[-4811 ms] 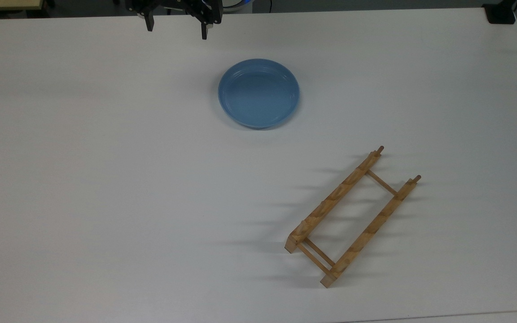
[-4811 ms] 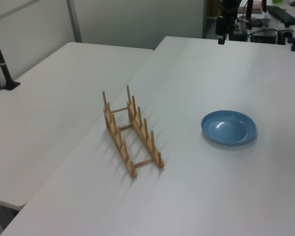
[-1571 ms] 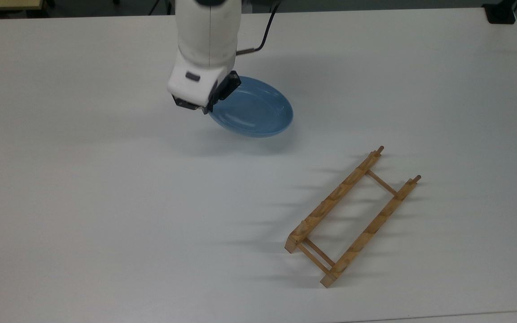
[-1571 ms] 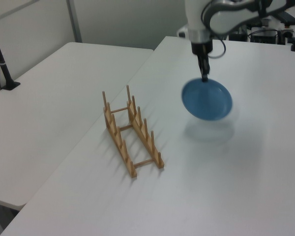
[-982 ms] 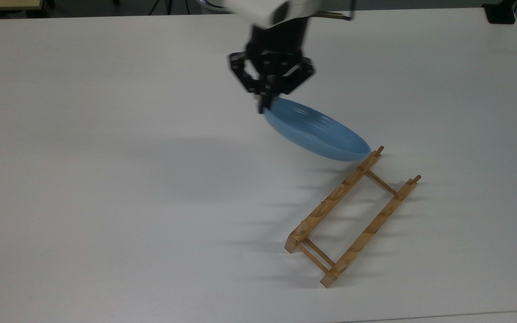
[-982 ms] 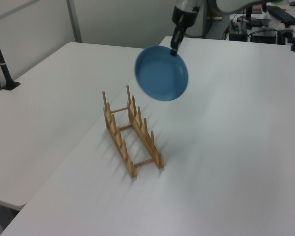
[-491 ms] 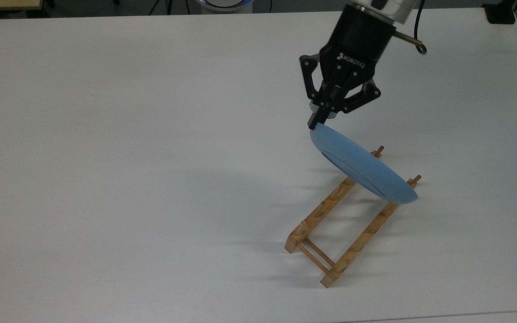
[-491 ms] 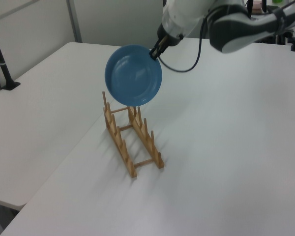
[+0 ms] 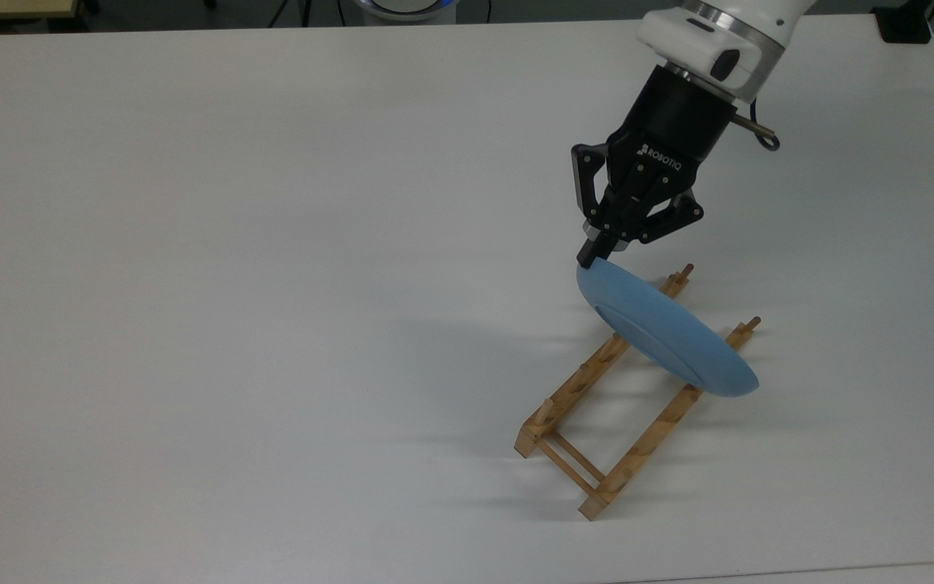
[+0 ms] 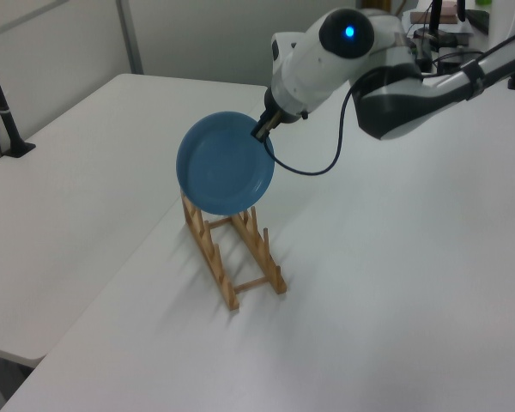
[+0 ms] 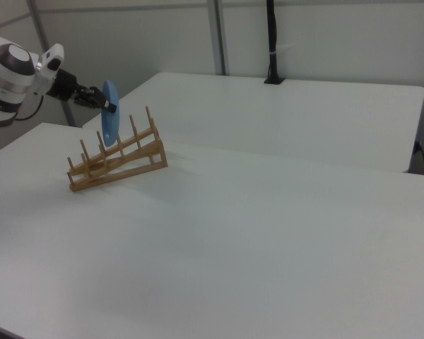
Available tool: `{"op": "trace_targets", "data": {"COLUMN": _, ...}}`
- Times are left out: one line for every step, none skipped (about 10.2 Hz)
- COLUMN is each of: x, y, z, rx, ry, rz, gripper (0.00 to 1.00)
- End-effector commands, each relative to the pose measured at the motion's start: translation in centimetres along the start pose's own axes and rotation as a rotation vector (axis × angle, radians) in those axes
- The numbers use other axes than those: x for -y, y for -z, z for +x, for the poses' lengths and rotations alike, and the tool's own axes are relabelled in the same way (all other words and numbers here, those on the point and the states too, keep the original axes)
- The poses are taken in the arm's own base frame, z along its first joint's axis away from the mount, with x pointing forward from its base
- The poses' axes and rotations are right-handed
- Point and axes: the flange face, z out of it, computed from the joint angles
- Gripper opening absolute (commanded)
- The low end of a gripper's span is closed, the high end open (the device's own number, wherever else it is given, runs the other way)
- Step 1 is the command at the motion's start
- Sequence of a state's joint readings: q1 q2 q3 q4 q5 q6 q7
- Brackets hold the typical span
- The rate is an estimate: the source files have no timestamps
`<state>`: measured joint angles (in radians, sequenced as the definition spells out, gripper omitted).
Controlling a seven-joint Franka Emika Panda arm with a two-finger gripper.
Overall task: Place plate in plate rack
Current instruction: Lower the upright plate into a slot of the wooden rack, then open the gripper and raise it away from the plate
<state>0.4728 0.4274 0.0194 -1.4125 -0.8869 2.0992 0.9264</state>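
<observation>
tool (image 9: 590,258) fingers are pinched tight on the rim of the blue plate (image 9: 666,332). the arm (image 10: 386,73) reaches in from the top view's upper right and slants down, with the tool pointing down and toward the top view's left. the plate is held up on its edge, over the far end of the plate rack (image 9: 589,422), low among the pegs; i cannot tell if it touches the wood. the rack sits on the white worktop (image 9: 232,284). a second white table (image 10: 86,163) stands just beside the worktop, with a black pole (image 10: 2,103) on it.
</observation>
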Motion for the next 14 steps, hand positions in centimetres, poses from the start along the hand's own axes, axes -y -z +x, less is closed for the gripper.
{"op": "trace_targets", "data": {"x": 1.9, "y": -0.3, "z": -0.9, "rx": -0.055, "ry": 0.008, "rz": 0.000, "gripper": 0.03}}
{"op": "trace_targets", "data": {"x": 2.5, "y": -0.3, "z": -1.3, "rx": -0.054, "ry": 0.016, "rz": 0.007, "gripper": 0.16}}
{"op": "trace_targets", "data": {"x": 3.0, "y": -0.1, "z": -1.6, "rx": -0.055, "ry": 0.023, "rz": 0.010, "gripper": 0.26}}
{"op": "trace_targets", "data": {"x": 3.3, "y": -0.3, "z": -1.9, "rx": -0.051, "ry": 0.030, "rz": 0.009, "gripper": 0.49}}
{"op": "trace_targets", "data": {"x": 3.3, "y": -0.3, "z": -1.9, "rx": -0.049, "ry": 0.029, "rz": 0.011, "gripper": 0.65}}
{"op": "trace_targets", "data": {"x": 3.2, "y": -0.2, "z": -1.8, "rx": -0.045, "ry": 0.021, "rz": 0.014, "gripper": 0.72}}
{"op": "trace_targets", "data": {"x": 2.9, "y": 0.0, "z": -1.5, "rx": -0.045, "ry": 0.014, "rz": 0.016, "gripper": 0.92}}
{"op": "trace_targets", "data": {"x": 2.6, "y": 0.7, "z": -1.2, "rx": -0.045, "ry": 0.003, "rz": 0.020, "gripper": 0.96}}
{"op": "trace_targets", "data": {"x": 2.2, "y": 1.4, "z": -0.8, "rx": -0.021, "ry": -0.027, "rz": 0.046, "gripper": 1.00}}
{"op": "trace_targets", "data": {"x": 0.9, "y": 2.5, "z": 0.0, "rx": 0.001, "ry": -0.070, "rz": 0.071, "gripper": 1.00}}
{"op": "trace_targets", "data": {"x": -0.6, "y": 3.6, "z": 0.9, "rx": 0.037, "ry": -0.115, "rz": 0.111, "gripper": 1.00}}
{"op": "trace_targets", "data": {"x": -3.7, "y": 4.2, "z": 2.1, "rx": 0.092, "ry": -0.163, "rz": 0.150, "gripper": 1.00}}
{"op": "trace_targets", "data": {"x": -6.7, "y": 4.1, "z": 2.8, "rx": 0.175, "ry": -0.189, "rz": 0.173, "gripper": 1.00}}
{"op": "trace_targets", "data": {"x": -10.2, "y": 3.6, "z": 3.0, "rx": 0.267, "ry": -0.177, "rz": 0.197, "gripper": 1.00}}
